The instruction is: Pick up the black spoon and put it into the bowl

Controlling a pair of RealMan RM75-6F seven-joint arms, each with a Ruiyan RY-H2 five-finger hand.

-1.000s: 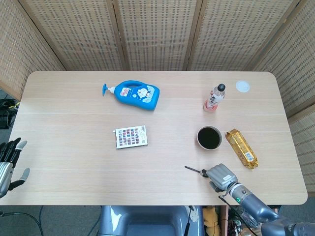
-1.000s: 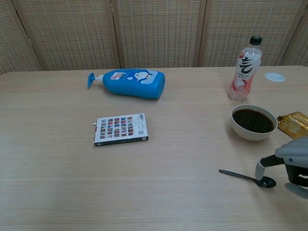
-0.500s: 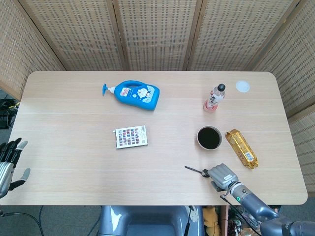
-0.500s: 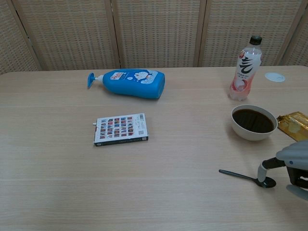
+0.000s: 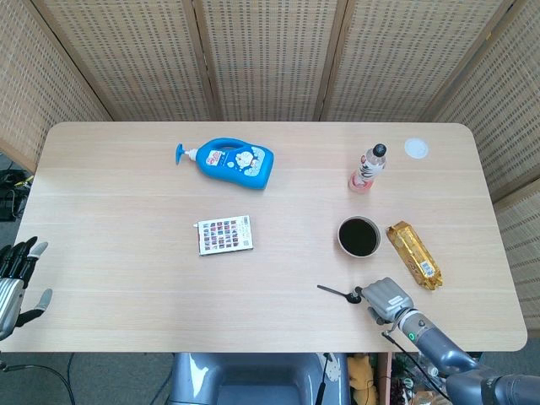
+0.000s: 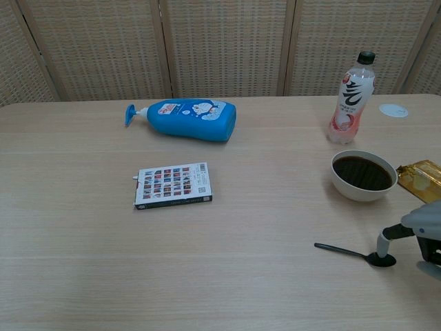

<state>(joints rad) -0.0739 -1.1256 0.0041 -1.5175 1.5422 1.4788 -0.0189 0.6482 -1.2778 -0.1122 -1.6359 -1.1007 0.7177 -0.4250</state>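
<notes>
The pale wood counter (image 5: 126,253) fills both views, and the frame cuts off part of each arm. The right hand (image 6: 426,238) sits at the frame's right border in the chest view, so only one pale finger reaching down toward the spoon's bowl end is plain; whether it touches the spoon, or whether the fingers are apart or curled, I cannot tell. From the head view the same hand (image 5: 386,298) shows as a grey block with a finger reaching out to the spoon's bowl and the thumb in sight. The left hand (image 5: 17,274) pokes in at the lower left corner off the counter, dark fingers spread apart and holding nothing. The blue bottle (image 6: 186,118) lies on its side, pump pointing left; its label bears a cartoon face, but the writing is too small to read. The picture-grid box (image 6: 173,185) lies flat near the middle, its print illegible. The drink bottle (image 6: 351,98) stands upright with bold dark characters on a pink-white label. The white bowl (image 6: 364,175) holds dark liquid, and the gold snack packet (image 5: 413,255) just beside it is cropped in the chest view. The black spoon (image 6: 348,253) lies flat on the counter in front of the bowl, handle pointing left. A small white disc (image 5: 415,148) rests at the far right corner.
</notes>
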